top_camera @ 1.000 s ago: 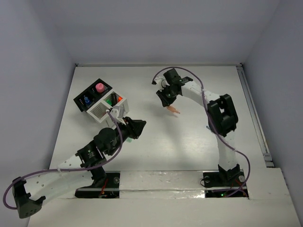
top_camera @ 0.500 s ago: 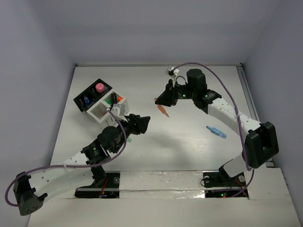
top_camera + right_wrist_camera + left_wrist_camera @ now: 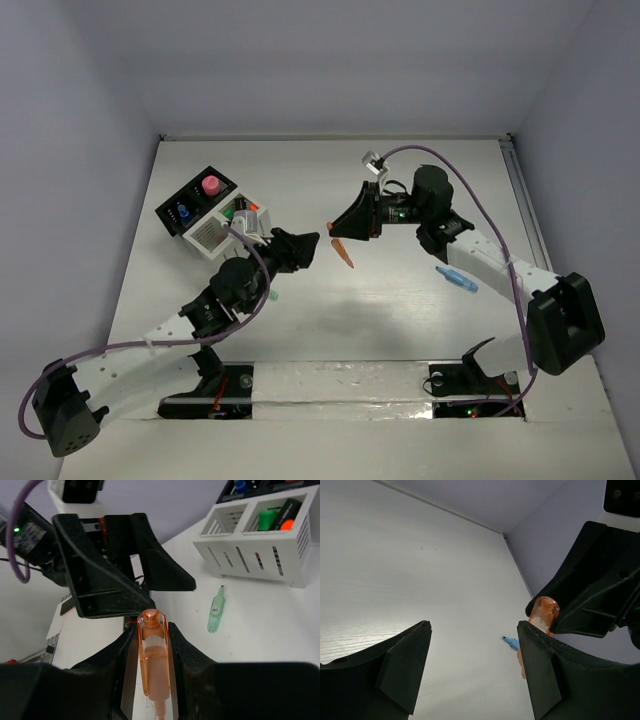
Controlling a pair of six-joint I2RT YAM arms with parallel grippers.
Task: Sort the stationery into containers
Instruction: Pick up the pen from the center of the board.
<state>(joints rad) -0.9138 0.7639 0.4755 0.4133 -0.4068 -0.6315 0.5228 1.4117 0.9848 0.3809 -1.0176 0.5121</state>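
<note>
The see-through orange pen [image 3: 152,660] has a round cap and a thin tip. The right gripper [image 3: 151,628] squeezes it between its 2 fingers, up over the middle of the table [image 3: 400,330]. The left gripper [image 3: 474,650] faces it close by, jaws wide apart, holding nothing. The table's edges are well away.

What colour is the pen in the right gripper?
Translucent orange pen, clearest in the right wrist view.
</note>
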